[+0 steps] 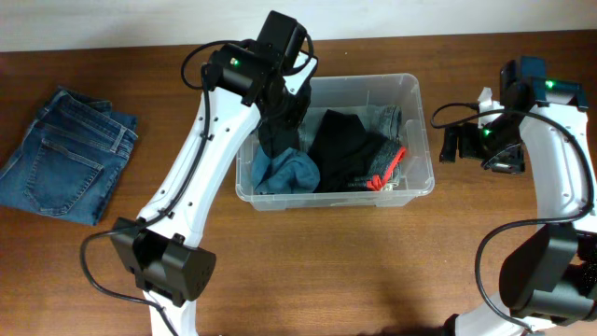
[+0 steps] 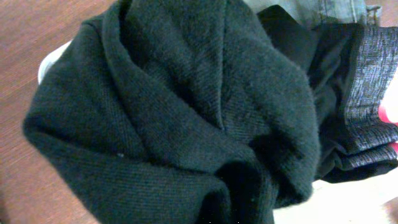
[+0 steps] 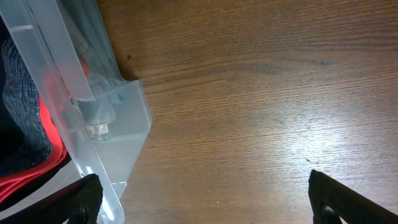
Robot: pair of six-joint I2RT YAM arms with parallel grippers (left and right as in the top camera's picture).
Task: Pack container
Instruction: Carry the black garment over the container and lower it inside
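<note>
Container: the container (image 1: 326, 199) sits mid-surface (image 1: 308, 271), with its long axis running left to right in our overhead view. It is part filled with a blue cloth (image 1: 289, 173), a black garment (image 1: 350, 149) and something red (image 1: 387, 170).
Left fingers: the left gripper (image 1: 280, 107) is over the container's left-rear part. Its fingers are buried in a dark knit garment (image 2: 174, 112) that hangs from them in a column into the bin, so we read them as pinched narrow on it.
Right fingers: the right gripper (image 3: 202, 186) is spread wide and empty, over bare wood just outside the container's right end wall.
Key relation: the container lies straight below the left fingers, and the left arm is the nearer, standing inside the rim line.
Step (our judgement): lower the knit and let it go.
Outstanding: folded jeans (image 1: 65, 154) lie well apart from the container, at the far left of the surface.
</note>
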